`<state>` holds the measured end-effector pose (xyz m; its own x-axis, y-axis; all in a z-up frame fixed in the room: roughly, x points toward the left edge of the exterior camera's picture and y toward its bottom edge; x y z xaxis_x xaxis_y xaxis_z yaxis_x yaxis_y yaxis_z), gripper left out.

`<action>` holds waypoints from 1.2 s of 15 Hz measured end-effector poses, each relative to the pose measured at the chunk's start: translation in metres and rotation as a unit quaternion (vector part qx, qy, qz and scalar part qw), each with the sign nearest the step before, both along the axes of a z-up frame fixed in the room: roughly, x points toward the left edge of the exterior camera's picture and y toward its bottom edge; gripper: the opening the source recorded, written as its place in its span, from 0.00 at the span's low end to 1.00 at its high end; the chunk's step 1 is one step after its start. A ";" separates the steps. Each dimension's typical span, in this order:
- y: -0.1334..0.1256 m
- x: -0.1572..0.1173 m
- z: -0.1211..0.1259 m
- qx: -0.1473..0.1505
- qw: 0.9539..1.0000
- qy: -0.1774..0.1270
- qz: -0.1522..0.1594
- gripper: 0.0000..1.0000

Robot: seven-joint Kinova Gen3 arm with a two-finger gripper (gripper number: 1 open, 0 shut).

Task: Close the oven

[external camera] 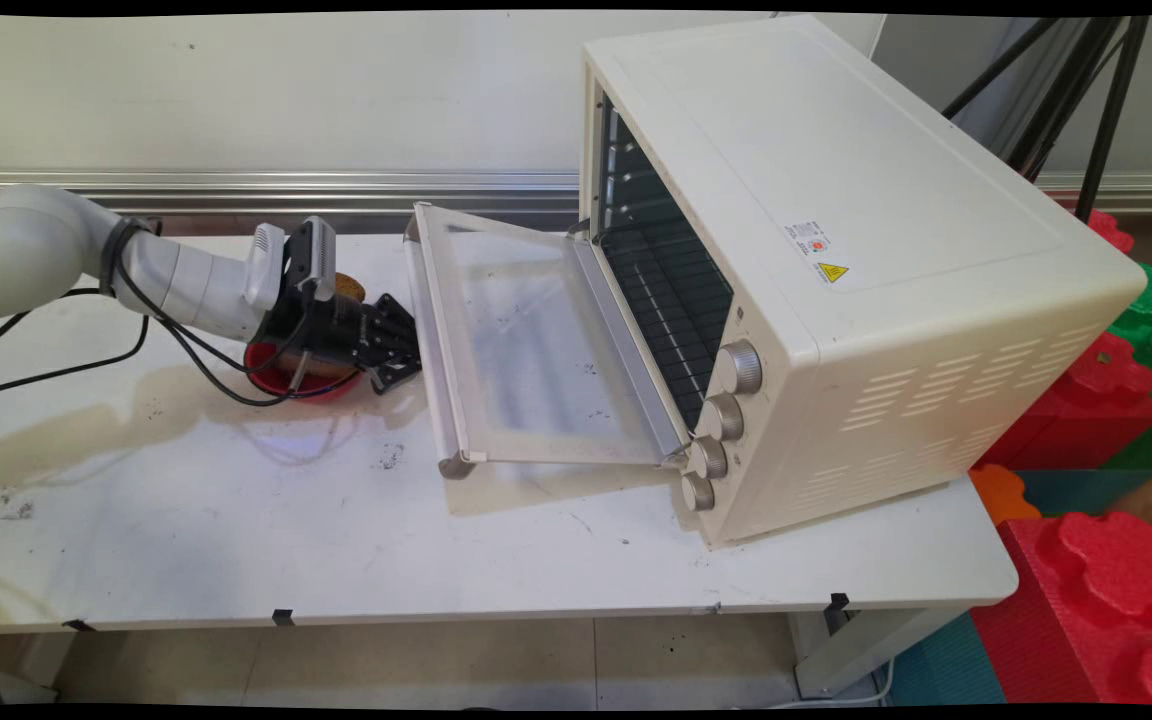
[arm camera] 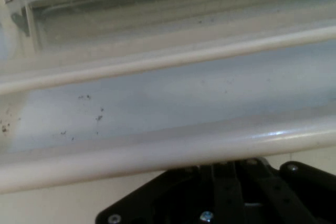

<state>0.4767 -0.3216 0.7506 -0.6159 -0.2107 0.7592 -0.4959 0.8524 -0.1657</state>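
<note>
- Cables [external camera: 86,368] trailed across the table's [external camera: 186,520] left edge.
- Red bowl [external camera: 264,368] sat under the wrist, left of centre; its contents were hidden, and a brown thing [external camera: 349,287] showed behind it.
- The gripper [external camera: 398,352] hung just beside the door handle [external camera: 433,330]; it was closed.
- Only the hand view showed that handle close up, as a pale bar.
- The cream oven [external camera: 886,250] filled the table's right half, its glass door [external camera: 536,350] folded down and its rack bare.

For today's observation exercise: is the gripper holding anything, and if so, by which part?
It cannot be told. The gripper sits at the handle of the open oven door, above a red bowl, and its fingers are closed.
</note>
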 end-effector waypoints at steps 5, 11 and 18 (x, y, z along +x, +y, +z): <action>-0.002 -0.006 0.002 -0.001 1.000 0.017 0.000 0.00; -0.005 -0.016 0.011 -0.008 0.999 0.042 0.001 0.00; -0.012 -0.038 0.031 -0.022 0.997 0.074 -0.001 0.00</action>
<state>0.4389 -0.3334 0.7820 -0.4967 -0.1742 0.8503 -0.5161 0.8469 -0.1280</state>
